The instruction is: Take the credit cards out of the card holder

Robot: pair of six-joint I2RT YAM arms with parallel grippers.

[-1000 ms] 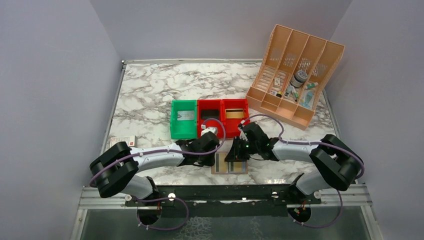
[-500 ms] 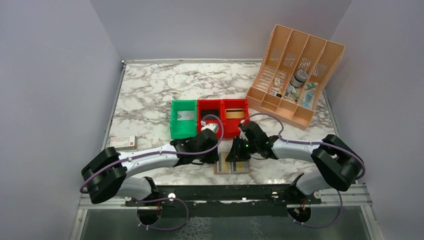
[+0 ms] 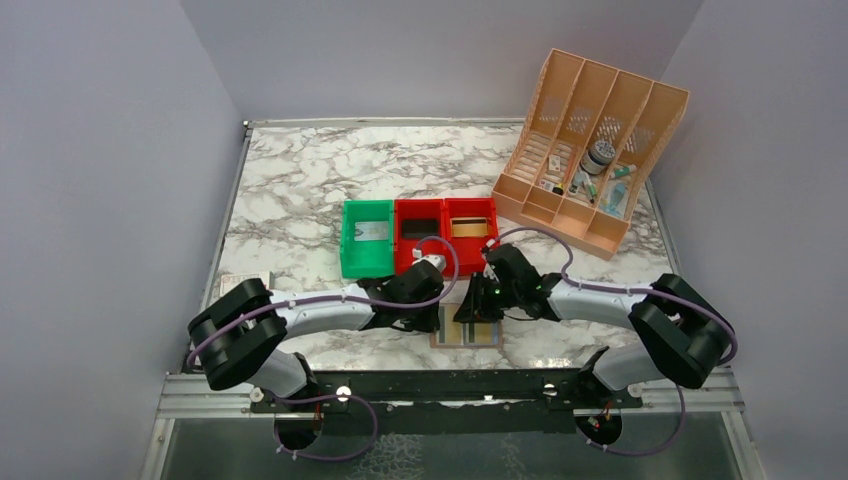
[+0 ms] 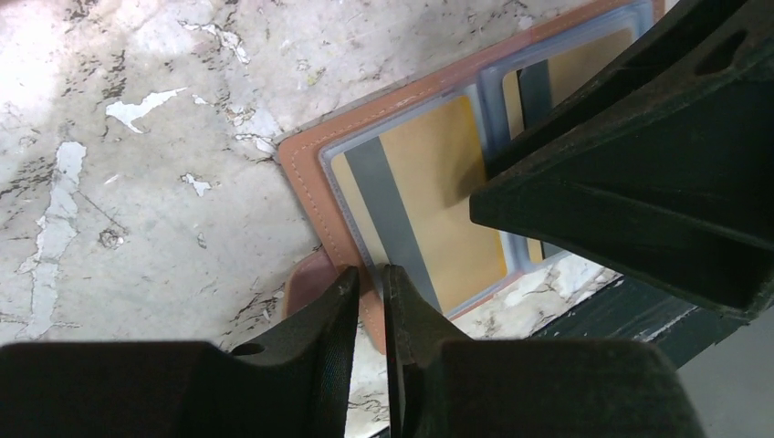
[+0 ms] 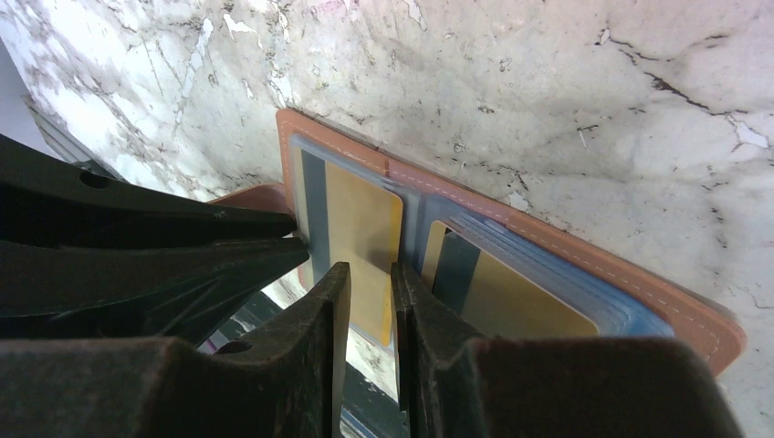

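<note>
Crowding the wallet (image 3: 485, 336), left gripper (image 4: 370, 278) and right gripper (image 5: 365, 274) sit nearly closed, hold unclear; a tight pocket could drag the wallet along with the yellow card (image 5: 360, 219).

a green bin (image 3: 347, 240) and two red bins (image 3: 420, 207) are being seen side by side on the marble table (image 3: 330, 170); small items (image 3: 598, 155) are being held in a peach slotted organizer (image 3: 560, 100) at the far right.

The brownish-pink card holder (image 3: 470, 338) lies opened out flat, just on the near side of the red bins (image 3: 445, 206). Its two pale clear pockets sit side by side. One holds a yellow-gold credit card (image 4: 429, 210) with a dark stripe, and the second card (image 5: 520, 297), which looks the same, is tucked into the other.
</note>
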